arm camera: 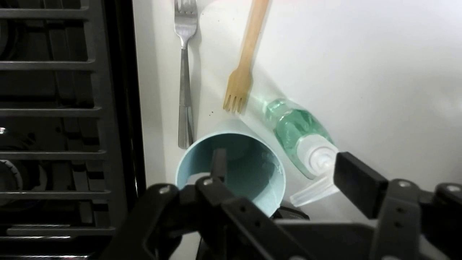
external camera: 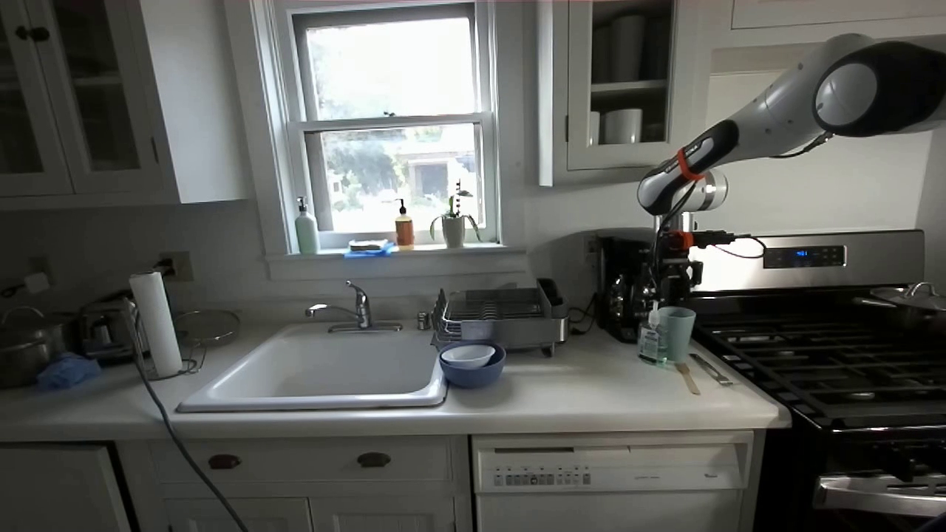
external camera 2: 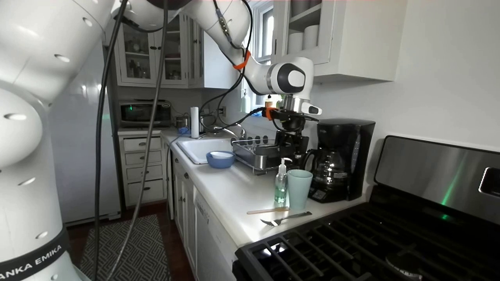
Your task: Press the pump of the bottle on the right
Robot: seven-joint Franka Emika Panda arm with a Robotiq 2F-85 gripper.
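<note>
The black gripper [arm camera: 282,169] is spread wide, empty. Beside the pale aqua cup [external camera 2: 299,190] is set the clear green-filled bottle [external camera 2: 280,191], likely light, easily tipped; its white pump [external camera 2: 282,167] should be pressed vertically.

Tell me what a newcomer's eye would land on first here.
Probably the big white-and-black Franka arm, extending in from the picture's right edge in an exterior view, and the bright window above the sink. Next, in the wrist view, the open gripper shows over a pale aqua cup and a pump bottle of green liquid, side by side on the white counter.
</note>
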